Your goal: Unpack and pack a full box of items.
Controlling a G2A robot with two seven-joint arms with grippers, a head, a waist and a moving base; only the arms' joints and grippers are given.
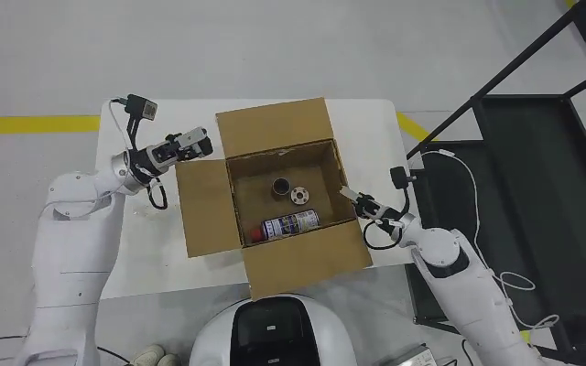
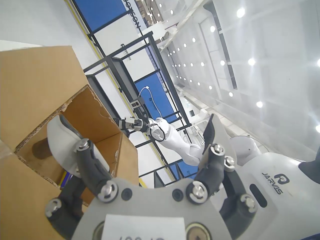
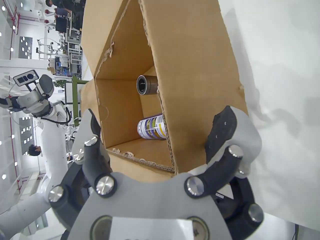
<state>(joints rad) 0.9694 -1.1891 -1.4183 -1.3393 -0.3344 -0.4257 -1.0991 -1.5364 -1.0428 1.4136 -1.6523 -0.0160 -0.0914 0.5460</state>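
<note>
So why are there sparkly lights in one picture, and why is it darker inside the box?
Left wrist view: the camera looks up at ceiling lamps, so they show as bright round spots. Top view: the box walls shade its floor around the can. Right wrist view: light reaches inside and the metal cylinder gleams.
</note>
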